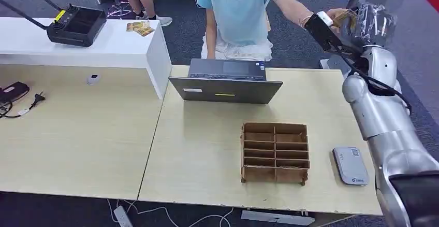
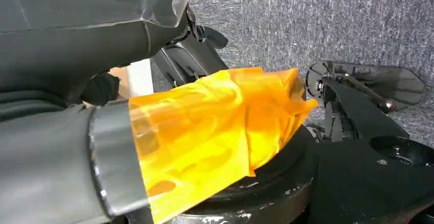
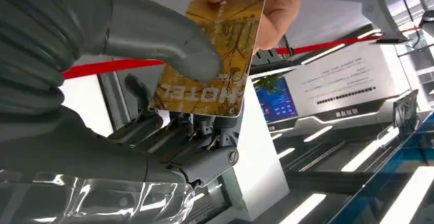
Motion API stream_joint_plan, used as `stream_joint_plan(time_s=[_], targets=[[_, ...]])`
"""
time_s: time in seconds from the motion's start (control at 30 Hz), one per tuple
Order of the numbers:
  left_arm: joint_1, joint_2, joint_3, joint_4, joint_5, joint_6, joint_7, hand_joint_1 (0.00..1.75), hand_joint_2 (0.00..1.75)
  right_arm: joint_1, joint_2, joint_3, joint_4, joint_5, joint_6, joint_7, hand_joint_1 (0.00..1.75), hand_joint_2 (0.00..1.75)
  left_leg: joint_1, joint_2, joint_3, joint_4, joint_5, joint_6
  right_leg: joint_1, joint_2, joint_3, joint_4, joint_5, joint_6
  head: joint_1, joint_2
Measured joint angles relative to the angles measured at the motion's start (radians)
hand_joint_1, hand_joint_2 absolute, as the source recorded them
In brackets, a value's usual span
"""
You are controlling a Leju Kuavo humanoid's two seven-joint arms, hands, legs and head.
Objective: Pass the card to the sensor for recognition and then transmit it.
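Card (image 3: 212,60), gold with "HOTEL" printed on it, sits pinched under the right hand's (image 3: 153,81) thumb while a person's hand (image 3: 256,4) grips its far edge. Below that raised hand, the cardboard divider box (image 1: 275,152) has bare compartments; the sensor (image 1: 350,165) lies beside it.

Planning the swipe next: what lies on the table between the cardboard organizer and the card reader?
Bare tabletop. In the head view the cardboard organizer and grey card reader stand apart on the table, nothing between them.
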Motion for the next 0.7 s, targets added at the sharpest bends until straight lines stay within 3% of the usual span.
stream_joint_plan(time_s=[0.33,0.53,0.7], targets=[[0.0,0.0,0.0,0.0,0.009,0.0,0.0,0.0,0.0,0.002,0.016,-0.025,0.0,-0.04,-0.013,-0.012,1.75,1.75,0.0,0.0,0.0,0.0,0.0,0.0,0.0,0.0,0.0,0.0,0.0,0.0,0.0,0.0],[0.0,0.0,0.0,0.0,0.019,0.002,0.0,0.0,0.0,0.015,0.034,-0.059,-0.013,-0.142,-0.009,-0.047,1.75,1.75,0.0,0.0,0.0,0.0,0.0,0.0,0.0,0.0,0.0,0.0,0.0,0.0,0.0,0.0],[0.0,0.0,0.0,0.0,0.032,0.005,0.0,0.0,0.0,0.027,0.045,-0.093,-0.037,-0.25,0.036,-0.076,1.75,1.75,0.0,0.0,0.0,0.0,0.0,0.0,0.0,0.0,0.0,0.0,0.0,0.0,0.0,0.0]])
